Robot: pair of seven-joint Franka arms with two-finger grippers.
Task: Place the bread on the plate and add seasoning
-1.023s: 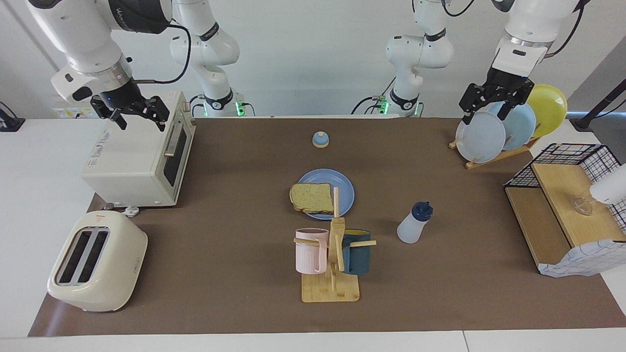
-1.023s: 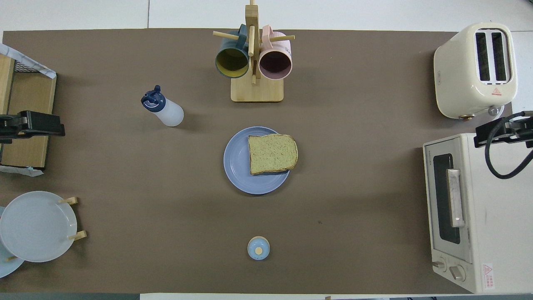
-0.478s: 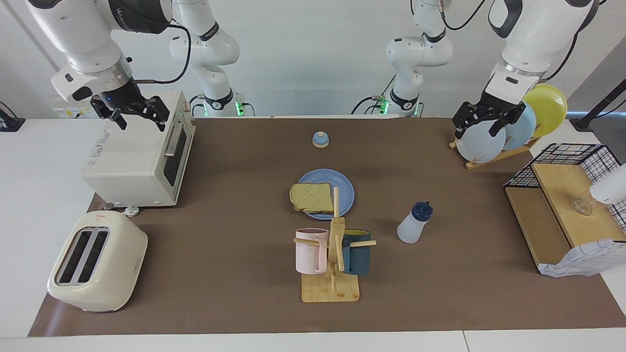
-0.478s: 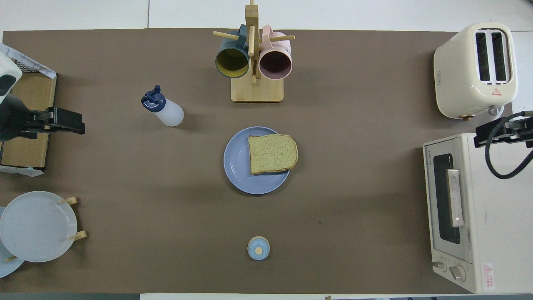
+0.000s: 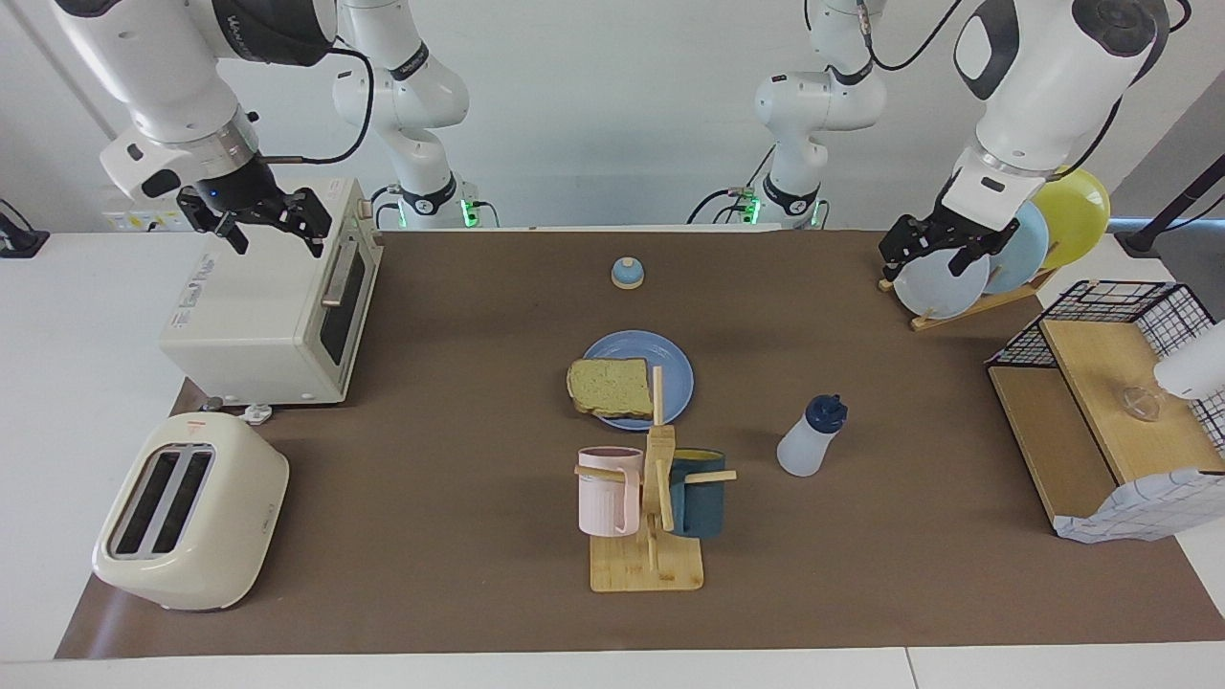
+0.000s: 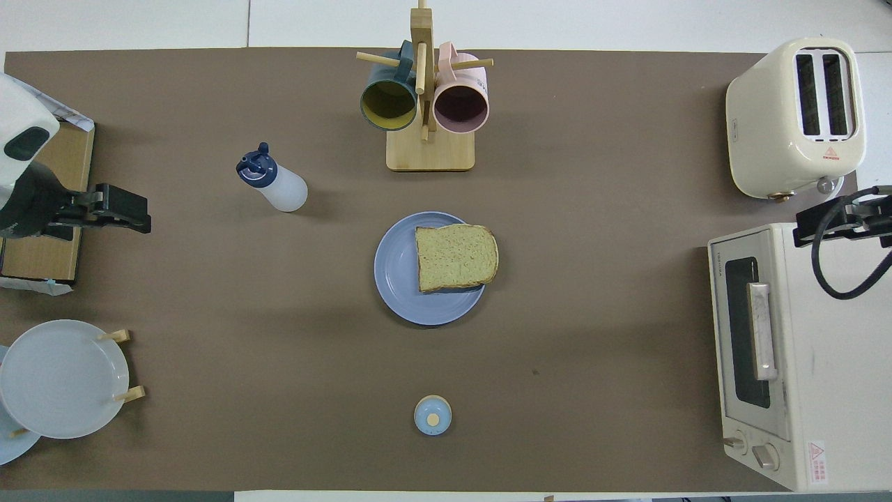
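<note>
Toast (image 5: 610, 385) is overhanging the blue plate (image 5: 675, 373); both open, empty grippers, left (image 5: 933, 249) and right (image 5: 268, 225), are hanging clear, and the left is well away from the squeeze bottle (image 5: 812, 437).

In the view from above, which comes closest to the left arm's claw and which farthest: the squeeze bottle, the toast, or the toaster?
Measured from the left gripper:
1. Squeeze bottle, toward the left arm's end of the table.
2. Toast, on the blue plate mid-table.
3. Toaster, at the right arm's end.
</note>
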